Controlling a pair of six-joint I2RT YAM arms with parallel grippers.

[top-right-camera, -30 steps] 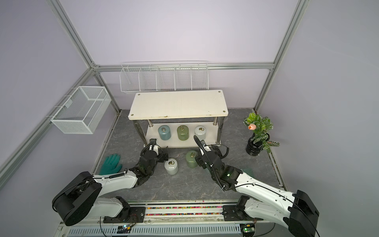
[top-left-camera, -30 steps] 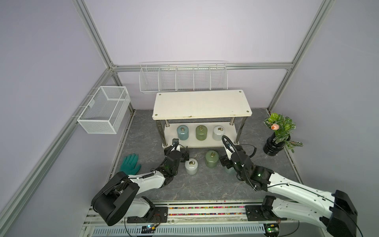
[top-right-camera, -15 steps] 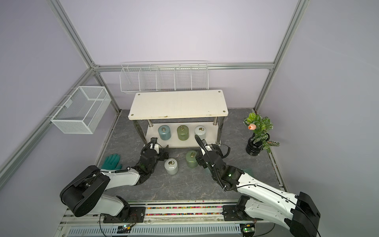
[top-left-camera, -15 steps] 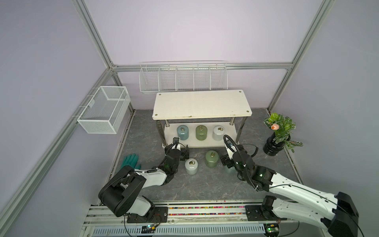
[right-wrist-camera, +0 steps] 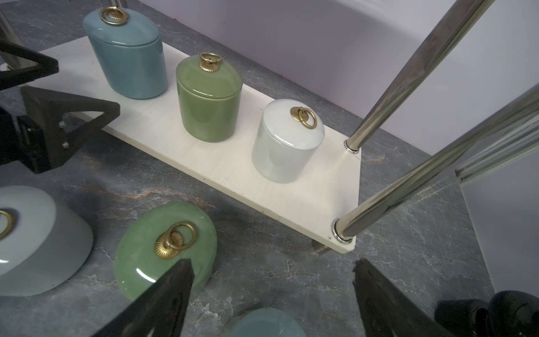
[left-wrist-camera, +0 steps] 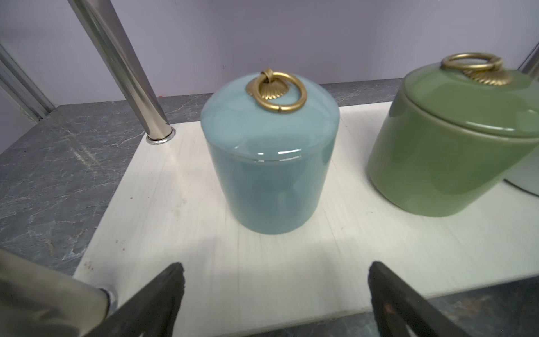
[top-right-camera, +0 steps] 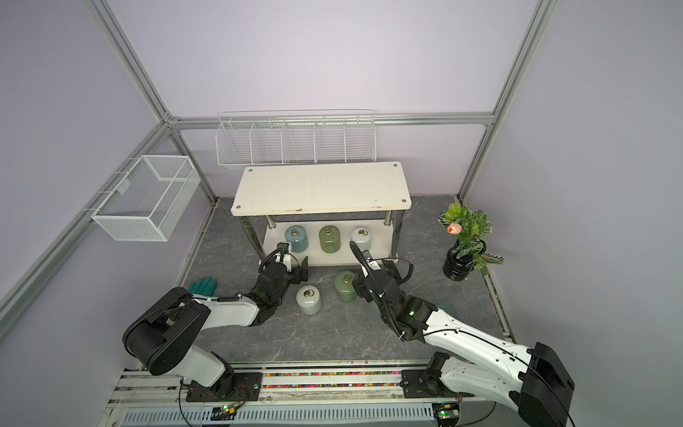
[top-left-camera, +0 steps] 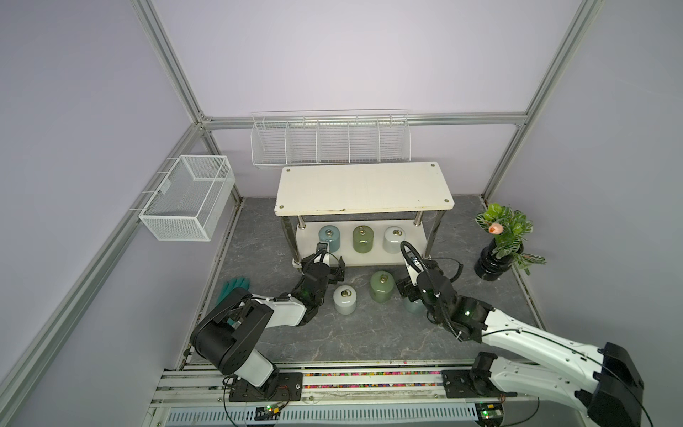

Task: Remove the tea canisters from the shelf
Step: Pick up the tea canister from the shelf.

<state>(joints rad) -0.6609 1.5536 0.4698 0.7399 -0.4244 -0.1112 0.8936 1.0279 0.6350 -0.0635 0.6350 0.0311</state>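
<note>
I am watching the left pincer [left-wrist-camera: 275,270] hovering low at the front edge of the two-tier shelf of cream-white boards on chrome posts [top-left-camera: 364,188], level with its lower board [left-wrist-camera: 180,204]. Its jaws are standing wide apart with nothing between them. Straight ahead of its tips, not yet inside them, a glossy pale blue ceramic canister with a domed lid and brass ring pull [left-wrist-camera: 268,175] is standing upright. The low, level approach makes sense to me. The top board is overhanging the jars, so the pincer is having to come at the body from the front. Off to that pincer's side a glossy green ceramic canister [left-wrist-camera: 437,151] is waiting, and beyond it a glossy white ceramic canister [right-wrist-camera: 285,157].

The right pincer [right-wrist-camera: 271,264] is hovering over the grey floor in front of the shelf, pointing more forward than down, jaws apart and empty. Beneath it a second pale blue canister [right-wrist-camera: 262,322] is sitting on the floor. Only its lid edge is showing, so I am judging, not certain, that the fingers are clear of it. Beside one finger a second green canister [right-wrist-camera: 137,256] is standing, and past that a second white canister [right-wrist-camera: 43,256]. Three are off, I reckon, and three are remaining.
</note>
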